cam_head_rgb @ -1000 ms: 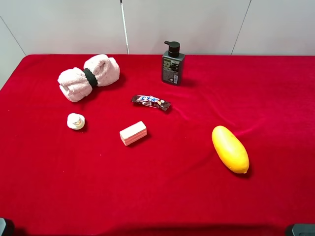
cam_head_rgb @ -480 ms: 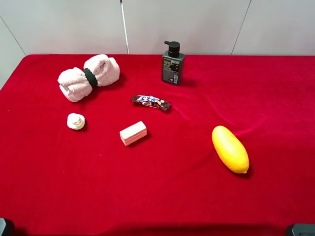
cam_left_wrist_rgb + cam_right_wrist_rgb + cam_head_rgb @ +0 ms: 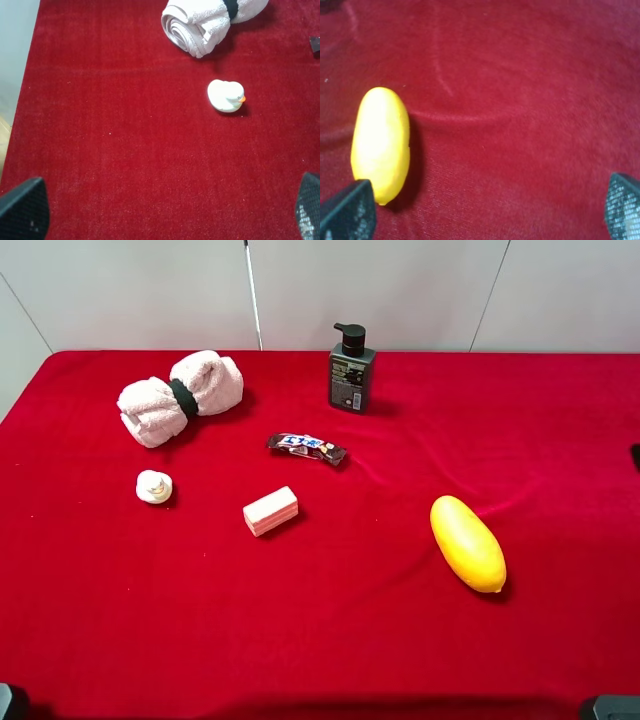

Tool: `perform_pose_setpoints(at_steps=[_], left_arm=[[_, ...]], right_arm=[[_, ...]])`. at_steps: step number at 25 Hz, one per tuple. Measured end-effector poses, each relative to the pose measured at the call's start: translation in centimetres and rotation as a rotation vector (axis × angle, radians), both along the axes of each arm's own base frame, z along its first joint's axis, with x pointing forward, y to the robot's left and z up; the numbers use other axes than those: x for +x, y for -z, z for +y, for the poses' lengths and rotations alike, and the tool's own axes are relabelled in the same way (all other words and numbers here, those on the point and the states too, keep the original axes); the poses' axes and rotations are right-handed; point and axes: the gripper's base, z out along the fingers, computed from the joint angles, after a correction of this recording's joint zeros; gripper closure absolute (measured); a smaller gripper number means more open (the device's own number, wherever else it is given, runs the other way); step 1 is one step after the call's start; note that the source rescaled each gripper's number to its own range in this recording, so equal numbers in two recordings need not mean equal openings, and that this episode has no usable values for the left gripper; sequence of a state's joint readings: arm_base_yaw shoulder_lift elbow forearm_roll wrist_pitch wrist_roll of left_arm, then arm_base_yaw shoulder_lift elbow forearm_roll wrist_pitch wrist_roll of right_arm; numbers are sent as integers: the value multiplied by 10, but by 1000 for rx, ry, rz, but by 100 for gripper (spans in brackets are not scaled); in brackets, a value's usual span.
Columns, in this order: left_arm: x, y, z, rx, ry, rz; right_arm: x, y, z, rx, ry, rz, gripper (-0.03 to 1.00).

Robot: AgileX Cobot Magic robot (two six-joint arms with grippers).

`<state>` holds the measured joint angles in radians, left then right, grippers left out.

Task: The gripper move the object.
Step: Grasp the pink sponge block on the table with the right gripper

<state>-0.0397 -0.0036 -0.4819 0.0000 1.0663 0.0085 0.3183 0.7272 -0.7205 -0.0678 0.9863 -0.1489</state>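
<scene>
Left gripper point(image 3: 165, 212) is shown in the left wrist view with its fingers point(image 3: 22, 212) spread wide and nothing held between them. A white duck toy point(image 3: 226, 96) and a rolled towel point(image 3: 205, 22) are seen ahead of it on the red surface point(image 3: 110, 150). Right gripper point(image 3: 485, 210) is likewise shown wide in the right wrist view, with a yellow fruit point(image 3: 381, 142) lying just beside one fingertip. In the exterior high view the object point(image 3: 271, 510) is seen flat on the surface, untouched, between the duck toy and the fruit. A candy bar point(image 3: 307, 448) is seen near behind it and a pump bottle point(image 3: 351, 370) farther back.
</scene>
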Motion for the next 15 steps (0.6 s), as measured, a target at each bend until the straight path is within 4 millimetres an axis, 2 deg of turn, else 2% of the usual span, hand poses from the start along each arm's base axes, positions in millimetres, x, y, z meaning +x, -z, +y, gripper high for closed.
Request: perform_pose_setpoints(at_steps=[15], left_arm=[[0,0,0,0,0,0]], right_arm=[[44,-8,76,-127,-413,78,-3]])
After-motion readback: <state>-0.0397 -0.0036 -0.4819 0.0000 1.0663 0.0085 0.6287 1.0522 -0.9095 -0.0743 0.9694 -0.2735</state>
